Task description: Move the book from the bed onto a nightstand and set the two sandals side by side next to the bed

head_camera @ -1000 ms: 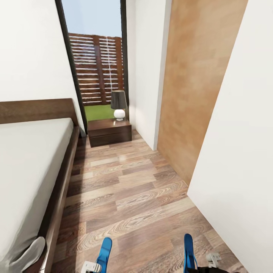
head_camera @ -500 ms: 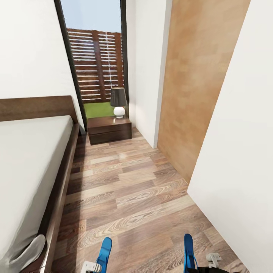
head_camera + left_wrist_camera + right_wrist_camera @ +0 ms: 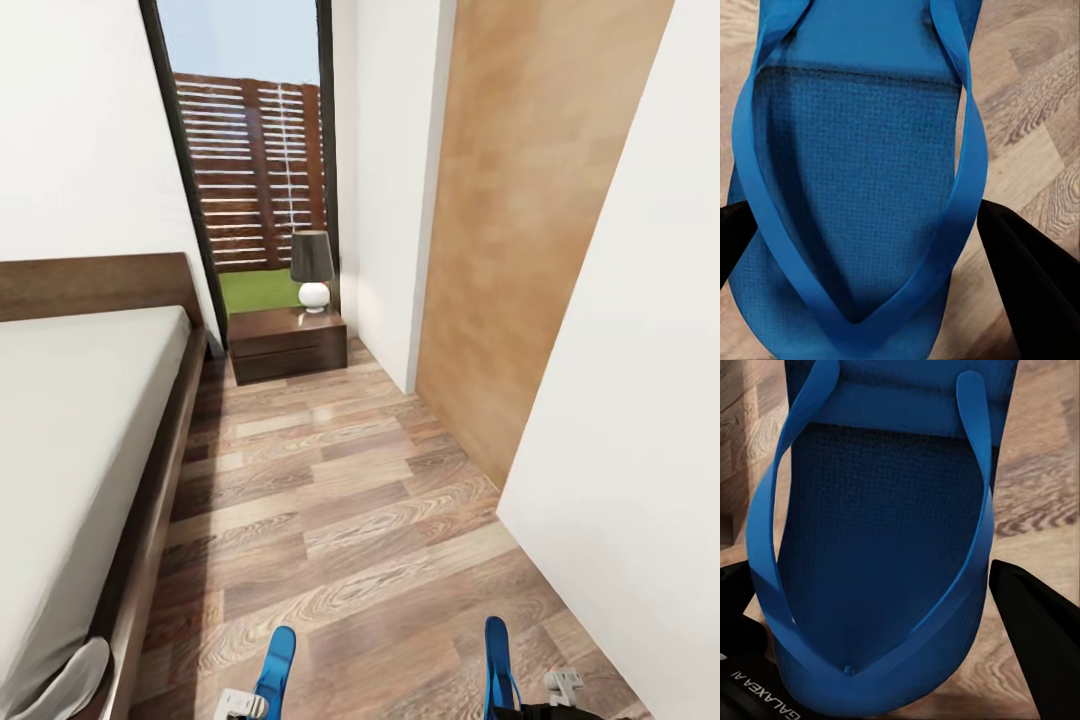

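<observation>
Each arm carries one bright blue rubber flip-flop sandal: left sandal (image 3: pixel 275 665) at near-left bottom of head view, right sandal (image 3: pixel 498 662) at near-right, both above the mixed-brown wood-plank floor (image 3: pixel 340 500). In the wrist views the left gripper (image 3: pixel 870 247) has black fingers (image 3: pixel 1031 285) either side of its sandal's sole near the toe post, pinching it by the edges; the right gripper (image 3: pixel 881 615) holds its sandal (image 3: pixel 881 547) the same way.

Handling, as a guess: light, soft foam, bends easily, textured footbed gives grip; thong straps floppy, so holding across the sole edges is safer than by a strap.

Large low bed with dark brown frame and pale mattress (image 3: pixel 80 430) on the left. Dark brown two-drawer nightstand (image 3: pixel 288 345) far centre, carrying a lamp with dark shade and white base (image 3: pixel 312 270). No book spotted on the visible mattress.

Readable writing: "GALAXEA" on the right gripper body (image 3: pixel 761 694); no brand on the sandals.
</observation>
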Robot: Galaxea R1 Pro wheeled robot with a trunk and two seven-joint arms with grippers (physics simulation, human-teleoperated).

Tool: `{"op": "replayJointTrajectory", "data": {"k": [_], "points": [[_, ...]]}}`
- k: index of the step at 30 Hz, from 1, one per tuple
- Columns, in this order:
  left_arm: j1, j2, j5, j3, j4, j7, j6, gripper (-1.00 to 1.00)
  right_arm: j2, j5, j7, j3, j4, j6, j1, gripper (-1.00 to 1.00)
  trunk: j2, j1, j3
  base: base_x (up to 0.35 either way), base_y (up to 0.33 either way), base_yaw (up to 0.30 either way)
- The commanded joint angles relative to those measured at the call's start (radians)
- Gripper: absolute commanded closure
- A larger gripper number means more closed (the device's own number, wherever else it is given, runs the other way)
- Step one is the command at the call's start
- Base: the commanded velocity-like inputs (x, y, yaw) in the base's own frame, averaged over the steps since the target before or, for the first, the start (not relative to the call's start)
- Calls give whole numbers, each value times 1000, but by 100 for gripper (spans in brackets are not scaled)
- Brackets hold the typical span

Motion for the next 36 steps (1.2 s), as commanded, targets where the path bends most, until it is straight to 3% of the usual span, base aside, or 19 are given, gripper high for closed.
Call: {"op": "replayJointTrajectory", "data": {"k": [1,36], "points": [[-1,0,9,-8,1,-1,-5,100,0,-1,5,-5,0,5,0,100,0,0,-1,313,0,0],[-1,0,9,-8,1,-1,-6,100,0,-2,4,-5,0,5,0,100,0,0,-1,327,0,0]]}}
